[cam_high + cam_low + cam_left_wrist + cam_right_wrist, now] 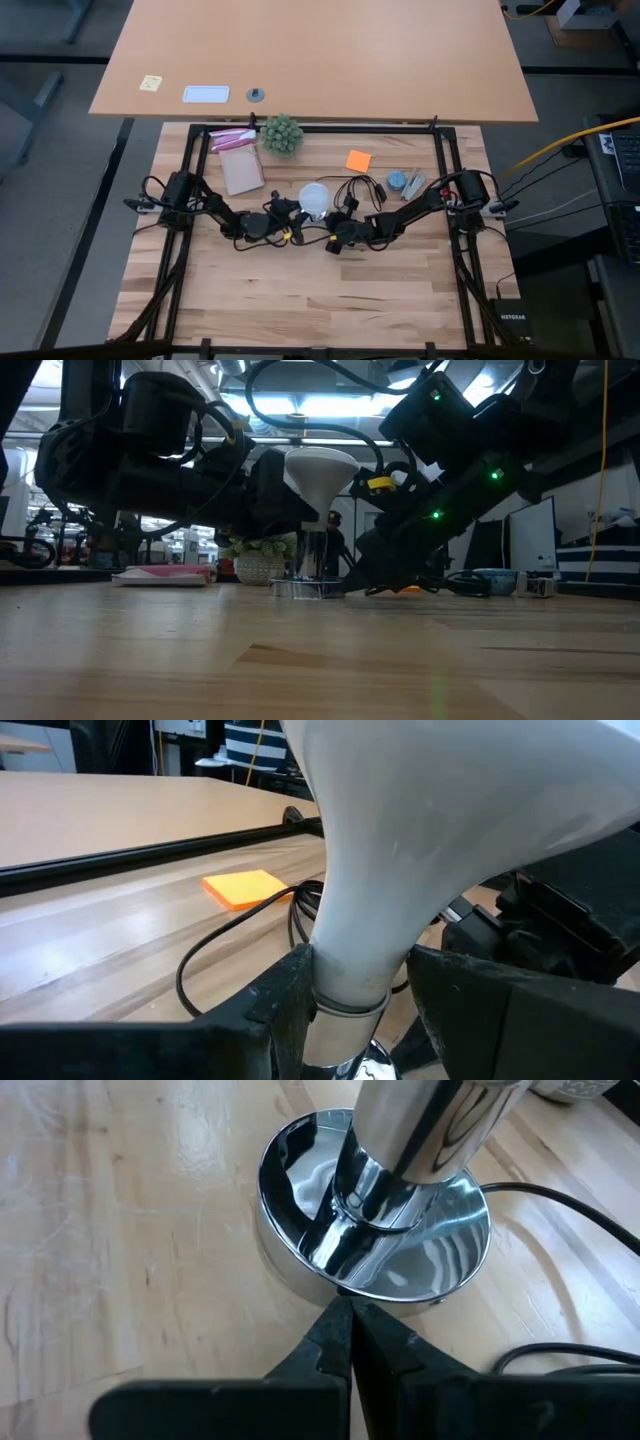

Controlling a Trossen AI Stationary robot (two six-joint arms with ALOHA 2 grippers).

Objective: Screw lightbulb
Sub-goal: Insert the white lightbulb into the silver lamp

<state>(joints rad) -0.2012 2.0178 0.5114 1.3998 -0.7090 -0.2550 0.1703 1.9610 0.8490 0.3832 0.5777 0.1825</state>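
Observation:
The frosted white lightbulb point(313, 196) stands upright at the table's middle, globe up. Its narrow neck runs down into the chrome stem point(400, 1150) of the round silver socket disc point(300, 1250), which rests flat on the table. In the low view the bulb point(322, 472) stands above the disc point(305, 589). My left gripper point(350, 1010) comes from the table's left and is shut on the bulb's neck. My right gripper point(350, 1320) comes from the right, low over the table, its fingers shut, with the tips at the disc's outer wall. My left gripper pinches the bulb's narrow neck point(345, 975), just above the metal ring, between its two fingers point(285, 1005). The fingers come nearly level from the table's left and lie across the neck. The bulb stands upright on the socket stem. My right gripper touches the disc's outer wall point(335, 1288) with its shut fingertips point(335, 1330), low at the table, coming slanting down from the table's right. The disc lies flat on the table.
The socket's thin black cord point(362, 185) loops behind the disc. An orange sticky note point(358, 160), a spiky green ball plant point(281, 133), a pink-and-brown packet point(238, 160) and a small blue item point(398, 181) lie farther back. Black frame rails point(448, 160) border the table.

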